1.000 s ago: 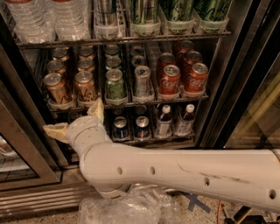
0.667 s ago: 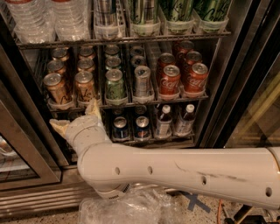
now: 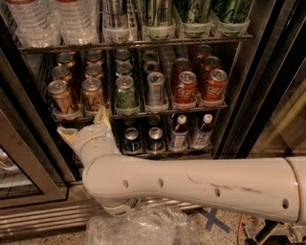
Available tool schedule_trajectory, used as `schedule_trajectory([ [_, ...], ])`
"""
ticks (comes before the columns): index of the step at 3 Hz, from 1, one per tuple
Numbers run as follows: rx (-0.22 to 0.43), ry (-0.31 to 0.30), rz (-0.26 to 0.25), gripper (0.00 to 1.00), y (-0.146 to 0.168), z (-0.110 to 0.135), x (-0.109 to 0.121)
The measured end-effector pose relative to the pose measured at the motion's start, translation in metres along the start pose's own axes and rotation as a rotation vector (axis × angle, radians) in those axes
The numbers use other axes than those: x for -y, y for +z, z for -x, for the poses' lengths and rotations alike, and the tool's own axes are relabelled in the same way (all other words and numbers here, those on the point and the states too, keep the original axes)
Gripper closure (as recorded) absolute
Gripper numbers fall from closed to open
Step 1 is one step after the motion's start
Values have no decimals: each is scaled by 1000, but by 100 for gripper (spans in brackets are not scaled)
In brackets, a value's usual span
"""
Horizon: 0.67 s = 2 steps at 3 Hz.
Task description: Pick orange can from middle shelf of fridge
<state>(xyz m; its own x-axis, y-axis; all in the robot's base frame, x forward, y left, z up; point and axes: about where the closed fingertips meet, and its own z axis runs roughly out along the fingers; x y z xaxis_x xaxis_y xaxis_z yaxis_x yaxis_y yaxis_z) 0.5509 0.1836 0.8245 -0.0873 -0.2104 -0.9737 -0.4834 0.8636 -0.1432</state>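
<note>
At the left end of the dark wire middle shelf (image 3: 160,113) of the glass-doored drinks fridge (image 3: 253,86), the small copper-orange soda can (image 3: 93,93) with a silver top stands upright at the front of its lane. A matching orange can (image 3: 60,95) stands in the lane nearer the shelf's end. Further along the shelf stand a green can (image 3: 125,92), a silver can (image 3: 155,88) and red Coca-Cola cans (image 3: 185,88). Just below the shelf's front edge, under the two orange cans, the robot's cream gripper (image 3: 81,121) hangs with its two fingers (image 3: 102,117) spread apart, grasping nothing. Above the shelf stand clear water bottles (image 3: 62,19) and tall cans (image 3: 158,14). Below it are dark cans (image 3: 131,139) and small bottles (image 3: 178,131).
</note>
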Motion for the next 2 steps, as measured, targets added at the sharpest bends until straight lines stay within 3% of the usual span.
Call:
schedule_trajectory([
  [2,-14,27,-72,20,16,-8,24],
])
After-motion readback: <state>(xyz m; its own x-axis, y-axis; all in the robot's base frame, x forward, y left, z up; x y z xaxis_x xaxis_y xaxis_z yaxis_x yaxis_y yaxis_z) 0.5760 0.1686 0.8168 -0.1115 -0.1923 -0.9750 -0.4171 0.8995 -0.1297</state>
